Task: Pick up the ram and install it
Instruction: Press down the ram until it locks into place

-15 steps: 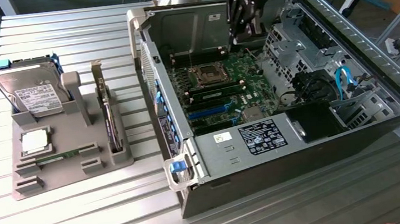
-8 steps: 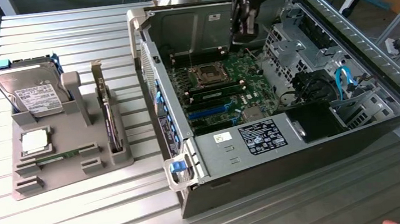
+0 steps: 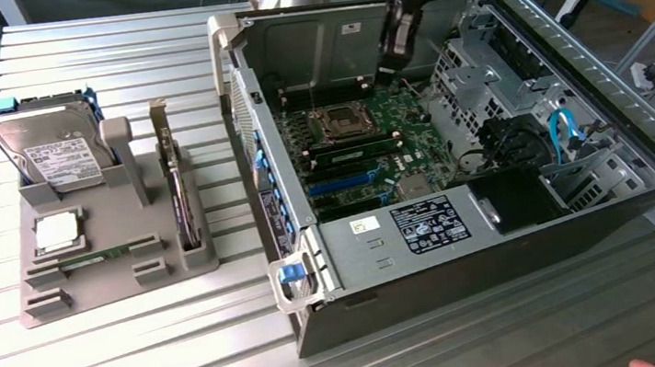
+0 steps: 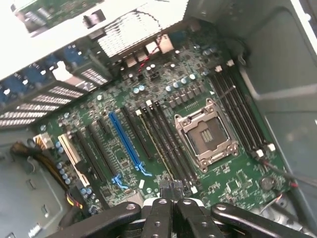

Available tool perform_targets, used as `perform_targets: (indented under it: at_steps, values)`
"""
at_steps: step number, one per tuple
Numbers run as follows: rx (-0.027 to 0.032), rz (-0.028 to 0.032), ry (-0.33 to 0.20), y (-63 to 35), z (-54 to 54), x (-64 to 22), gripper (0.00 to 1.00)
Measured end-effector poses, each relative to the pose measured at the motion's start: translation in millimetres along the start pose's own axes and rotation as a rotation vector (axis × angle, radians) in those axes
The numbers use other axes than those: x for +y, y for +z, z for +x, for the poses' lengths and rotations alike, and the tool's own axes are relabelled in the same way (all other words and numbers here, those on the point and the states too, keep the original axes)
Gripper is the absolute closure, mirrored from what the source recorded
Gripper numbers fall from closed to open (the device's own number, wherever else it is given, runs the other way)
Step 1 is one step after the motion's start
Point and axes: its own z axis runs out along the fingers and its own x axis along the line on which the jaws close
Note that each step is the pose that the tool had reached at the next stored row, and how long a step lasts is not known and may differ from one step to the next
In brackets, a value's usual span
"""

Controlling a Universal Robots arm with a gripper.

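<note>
The end effector (image 3: pixel 387 73) hangs inside the open computer case (image 3: pixel 620 150), its fingers closed together and gripping nothing that can be made out, just above the motherboard (image 4: pixel 148 99) near the empty processor socket (image 4: pixel 205 135). The ram (image 3: pixel 98 257), a thin green stick, lies flat in a slot of the grey holder (image 3: pixel 126 262) near the tabletop's (image 3: pixel 137 353) edge on the exterior view's left, well apart from the end effector, its long axis running toward the case. The white labels on the hard drive (image 3: pixel 52 150) and power supply (image 3: pixel 431 224) are too small to read.
</note>
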Motion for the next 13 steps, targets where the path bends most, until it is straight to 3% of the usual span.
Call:
perform_targets:
  at_steps: [5, 7, 13]
  values:
    - [0.0004, 0.0024, 0.102, 0.0, 0.0, 0.0, 0.9]
    - [0.0006, 0.0041, 0.179, 0.0, 0.0, 0.0, 0.9]
    - [0.0012, 0.0075, 0.325, 0.0, 0.0, 0.0, 0.9]
